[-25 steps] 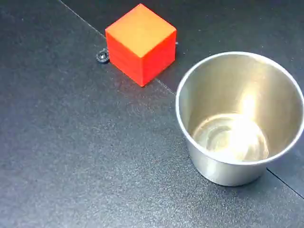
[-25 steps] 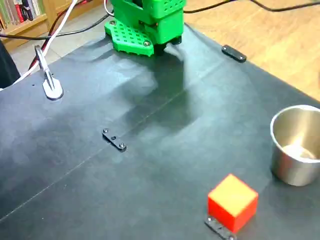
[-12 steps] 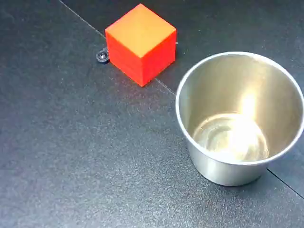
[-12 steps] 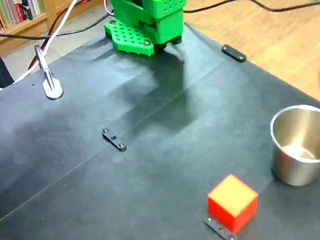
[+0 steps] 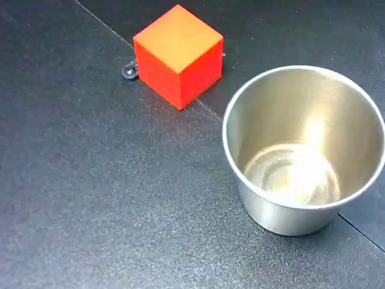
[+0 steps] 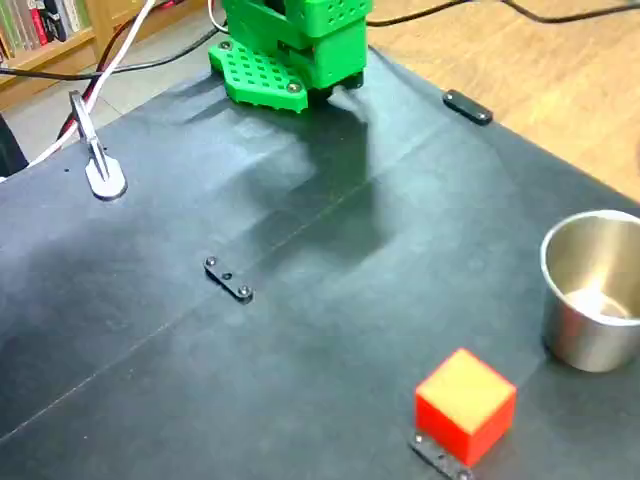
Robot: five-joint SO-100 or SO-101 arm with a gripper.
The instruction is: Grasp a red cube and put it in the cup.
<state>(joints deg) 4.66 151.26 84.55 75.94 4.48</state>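
A: Where's the cube (image 6: 465, 402) rel. to your arm?

B: Only the green arm base (image 6: 290, 50) shows, at the top edge of the wide fixed view. The gripper itself is out of frame in both fixed views, so you can't tell if its fingers are apart or together. Nothing is held that you can see.

A: OK, so which way do you reach?

B: Away from the base, across the black mat (image 6: 200, 340). The cube sits on the mat well apart from the base, at the far end as seen from the arm, which is the bottom of that view. It sits corner-on to that camera, w/ its lighter orange top face up.

A: And the cup (image 6: 592, 290)?

B: Upright and empty, near the cube but not touching. In the wide view it's to the right of the cube and a bit closer to the base. In the close fixed view the cube (image 5: 178, 54) is upper left, the cup (image 5: 283, 211) lower right, w/ a clear gap between.

A: Anything near the cube?

B: A small black bracket (image 6: 438, 458) lies right at its bottom edge, on the side away from the base. My guess: you extend out to the cube first, then take a short sideways hop to the cup.
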